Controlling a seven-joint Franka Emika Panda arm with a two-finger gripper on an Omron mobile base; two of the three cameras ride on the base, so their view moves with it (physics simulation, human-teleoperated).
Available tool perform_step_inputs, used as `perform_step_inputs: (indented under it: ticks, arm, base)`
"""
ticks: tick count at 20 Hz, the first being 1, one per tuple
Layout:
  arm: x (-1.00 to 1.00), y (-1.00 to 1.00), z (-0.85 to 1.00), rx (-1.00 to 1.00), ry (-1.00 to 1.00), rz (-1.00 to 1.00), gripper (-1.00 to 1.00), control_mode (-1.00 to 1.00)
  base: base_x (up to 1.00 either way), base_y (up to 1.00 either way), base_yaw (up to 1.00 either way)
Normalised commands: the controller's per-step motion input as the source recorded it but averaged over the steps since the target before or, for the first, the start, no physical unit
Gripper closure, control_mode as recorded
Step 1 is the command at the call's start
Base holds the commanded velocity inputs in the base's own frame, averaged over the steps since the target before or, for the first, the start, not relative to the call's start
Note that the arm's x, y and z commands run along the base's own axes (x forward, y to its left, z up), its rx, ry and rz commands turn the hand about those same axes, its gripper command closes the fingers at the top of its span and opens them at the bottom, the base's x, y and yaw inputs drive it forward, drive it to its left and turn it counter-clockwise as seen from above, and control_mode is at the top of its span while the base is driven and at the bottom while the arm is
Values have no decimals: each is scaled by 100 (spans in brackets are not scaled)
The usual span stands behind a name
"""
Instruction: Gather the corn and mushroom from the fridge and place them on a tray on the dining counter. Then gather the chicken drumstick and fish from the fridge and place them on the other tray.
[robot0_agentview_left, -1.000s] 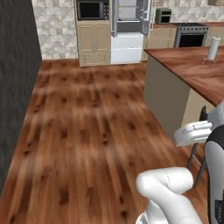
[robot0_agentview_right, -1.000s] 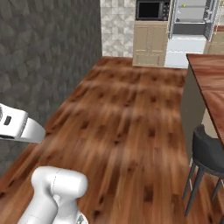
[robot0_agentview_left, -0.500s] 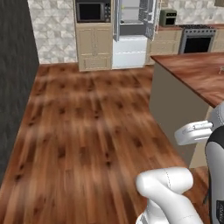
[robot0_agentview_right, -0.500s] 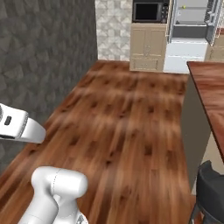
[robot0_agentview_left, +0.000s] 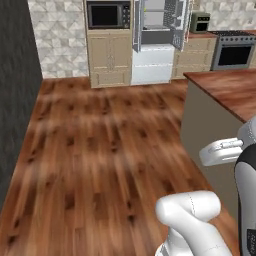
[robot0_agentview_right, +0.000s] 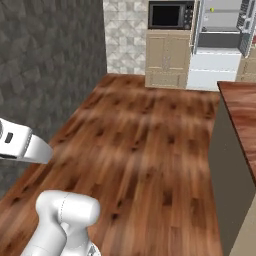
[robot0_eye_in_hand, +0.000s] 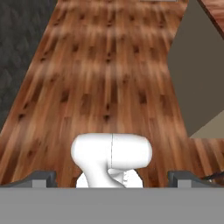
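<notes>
- Fridge (robot0_agentview_left: 155, 47) – far wall, doors swung open, shelves visible; the food inside is too small to make out.
- Microwave (robot0_agentview_left: 105, 15) – built in above the cabinet, left of the fridge; no readable lettering.
- Stove (robot0_agentview_left: 235, 50) – right of the fridge.
- Counter (robot0_agentview_left: 227, 90) – wood top, near right.
- Gripper (robot0_eye_in_hand: 112, 179) – fingers spread wide, holding nothing, above bare floor (robot0_eye_in_hand: 105, 74).

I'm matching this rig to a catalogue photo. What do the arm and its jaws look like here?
The arm is built of glossy white, rounded, tube-like segments. In the hand view the gripper shows two small dark grey, blocky fingertips set far apart. No cables or readable markings can be made out.
</notes>
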Motion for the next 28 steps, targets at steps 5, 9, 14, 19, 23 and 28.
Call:
perform_step_inputs:
  ticks: [5, 9, 14, 19, 23, 28]
  arm:
    - [0, 0, 0, 0, 0, 0, -100, 100]
    - [0, 0, 0, 0, 0, 0, -100, 100]
    - [0, 0, 0, 0, 0, 0, -100, 100]
    - [0, 0, 0, 0, 0, 0, -100, 100]
    - [0, 0, 0, 0, 0, 0, -100, 100]
    - [0, 0, 0, 0, 0, 0, -100, 100]
  base:
    - [100, 0, 0]
    - [100, -4, 0]
    - [100, -22, -1]
    - [100, -43, 0]
    - [100, -62, 0]
    - [100, -42, 0]
